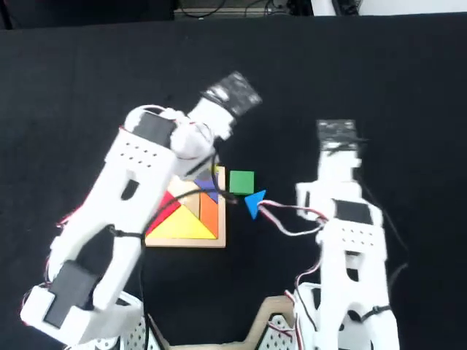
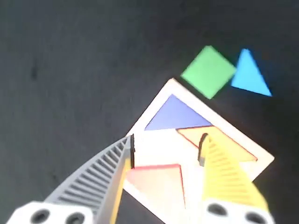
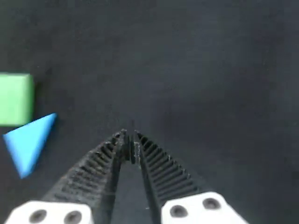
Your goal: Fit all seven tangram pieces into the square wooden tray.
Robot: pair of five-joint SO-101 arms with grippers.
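Black counter beneath two white arms, side by side. On one side, the left arm, bent in over the square wooden tray. On the other, the right arm, stretched straight ahead and well apart from the tray.

Directly above the tray, the left claw, fingers spread wide and gripping nothing. One fingertip at the tray's edge, the other over the pieces inside; contact with the wood impossible to judge. Over bare counter, the right claw, fingers pressed together with nothing between them.

Inside the tray, behind the left claw and toward that arm's base, the large yellow triangle, flat against the tray's near edge. Beside it, closer under the left claw, the red piece and the orange piece. Just ahead of the spread fingertips, the violet-blue piece, tucked into the tray's far corner.

Outside the tray, beyond the left claw and off to the right claw's left, the green square, flat on the counter just beside the tray's edge but apart from it. Just beside the square, between the tray and the right claw, the blue triangle, also loose on the counter.
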